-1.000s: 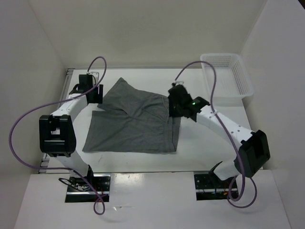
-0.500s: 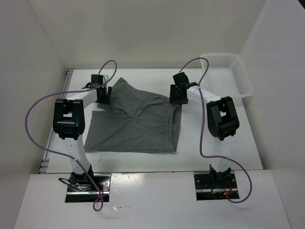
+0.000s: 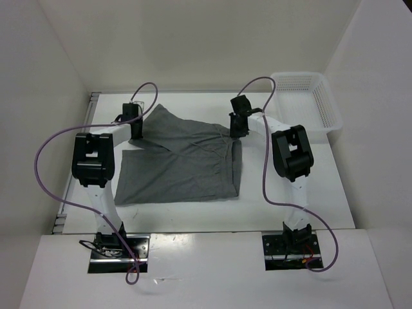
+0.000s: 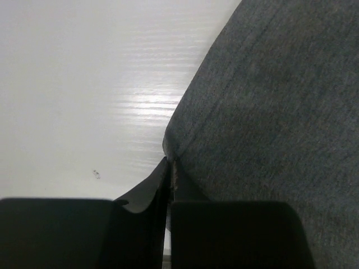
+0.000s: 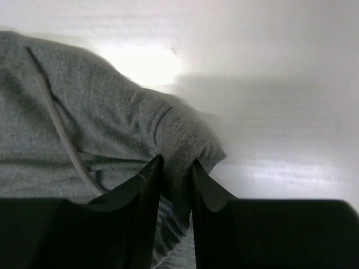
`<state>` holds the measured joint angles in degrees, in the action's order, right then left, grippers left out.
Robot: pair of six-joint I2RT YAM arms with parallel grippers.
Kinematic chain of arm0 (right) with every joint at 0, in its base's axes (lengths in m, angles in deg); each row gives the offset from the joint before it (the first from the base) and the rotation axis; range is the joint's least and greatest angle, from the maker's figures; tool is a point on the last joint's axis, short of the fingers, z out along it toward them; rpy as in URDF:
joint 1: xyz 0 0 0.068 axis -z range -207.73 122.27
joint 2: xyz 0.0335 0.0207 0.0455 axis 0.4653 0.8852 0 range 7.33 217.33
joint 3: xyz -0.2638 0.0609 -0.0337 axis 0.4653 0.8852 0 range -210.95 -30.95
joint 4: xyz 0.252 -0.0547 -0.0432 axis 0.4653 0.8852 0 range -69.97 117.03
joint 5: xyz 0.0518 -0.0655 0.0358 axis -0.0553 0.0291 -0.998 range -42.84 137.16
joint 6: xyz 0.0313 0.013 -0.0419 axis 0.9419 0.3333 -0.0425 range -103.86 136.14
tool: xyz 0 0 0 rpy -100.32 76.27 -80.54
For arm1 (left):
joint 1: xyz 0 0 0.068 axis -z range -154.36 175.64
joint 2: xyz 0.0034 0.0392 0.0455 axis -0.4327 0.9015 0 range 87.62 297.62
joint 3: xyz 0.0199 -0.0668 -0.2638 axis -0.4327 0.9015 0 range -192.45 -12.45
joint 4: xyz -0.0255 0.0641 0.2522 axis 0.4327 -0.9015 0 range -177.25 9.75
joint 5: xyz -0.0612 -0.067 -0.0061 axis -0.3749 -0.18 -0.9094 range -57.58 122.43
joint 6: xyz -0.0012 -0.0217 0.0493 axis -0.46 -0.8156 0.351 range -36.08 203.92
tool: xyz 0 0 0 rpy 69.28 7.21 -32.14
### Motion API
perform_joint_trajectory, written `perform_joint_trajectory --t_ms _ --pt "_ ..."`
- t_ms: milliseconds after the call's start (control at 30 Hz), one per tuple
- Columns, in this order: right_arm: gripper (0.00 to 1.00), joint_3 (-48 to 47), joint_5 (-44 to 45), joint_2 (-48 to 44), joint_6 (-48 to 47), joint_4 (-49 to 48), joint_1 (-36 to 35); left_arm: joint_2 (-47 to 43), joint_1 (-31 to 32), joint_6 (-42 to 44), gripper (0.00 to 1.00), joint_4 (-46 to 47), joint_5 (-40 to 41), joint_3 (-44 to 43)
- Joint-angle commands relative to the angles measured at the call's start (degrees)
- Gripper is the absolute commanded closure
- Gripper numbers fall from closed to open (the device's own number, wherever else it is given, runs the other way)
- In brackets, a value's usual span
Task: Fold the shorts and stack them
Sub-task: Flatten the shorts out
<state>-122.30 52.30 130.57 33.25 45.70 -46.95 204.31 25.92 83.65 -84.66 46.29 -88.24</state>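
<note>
My left end effector (image 4: 170, 163) and right end effector (image 5: 176, 163) clench far corners of the shorts (image 3: 180, 168); next I'd pull them toward the back to straighten them, then let go.

White plastic mesh basket (image 3: 329, 104), rectangular, is sitting at the far right corner of the flat white tabletop (image 3: 328, 187), open side up, nothing showing inside. Plain off-white enclosure walls (image 3: 206, 45) are standing around the back and both sides. Tabletop is catching glare in both wrist views; a tiny dark speck (image 4: 96, 174) is lying on it.
</note>
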Motion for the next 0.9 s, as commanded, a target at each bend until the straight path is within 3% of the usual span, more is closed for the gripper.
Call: perform_joint_trajectory --t_ms 0,67,233,267,367,500,867 --pt "0.72 -6.9 1.7 5.1 -1.3 -1.9 0.4 -0.1 -3.4 0.3 0.97 -3.8 4.1 3.8" --pt "0.68 -12.3 2.3 7.0 -2.3 -0.5 0.4 -2.2 -3.4 0.3 0.91 -4.6 4.6 4.3" --pt "0.52 -21.1 0.7 11.3 -4.7 0.8 1.7 -6.2 -2.1 0.3 0.34 -14.2 -3.3 -5.6" --pt "0.52 -21.8 -1.3 11.3 -4.7 0.8 2.7 -6.2 -1.3 0.3 0.31 -14.2 -3.9 -8.1" --pt "0.51 -22.8 -2.6 10.8 -5.2 0.8 3.3 -3.0 -1.3 0.3 0.26 -14.2 -6.6 -19.9" --pt "0.50 -24.0 -5.2 10.8 -6.5 0.2 3.8 9.4 -1.3 0.3 0.26 -16.5 -7.4 -35.0" --pt "0.43 -28.3 -4.7 12.6 -6.5 0.7 3.8 29.8 1.5 0.3 0.26 -20.1 -9.2 -57.3"
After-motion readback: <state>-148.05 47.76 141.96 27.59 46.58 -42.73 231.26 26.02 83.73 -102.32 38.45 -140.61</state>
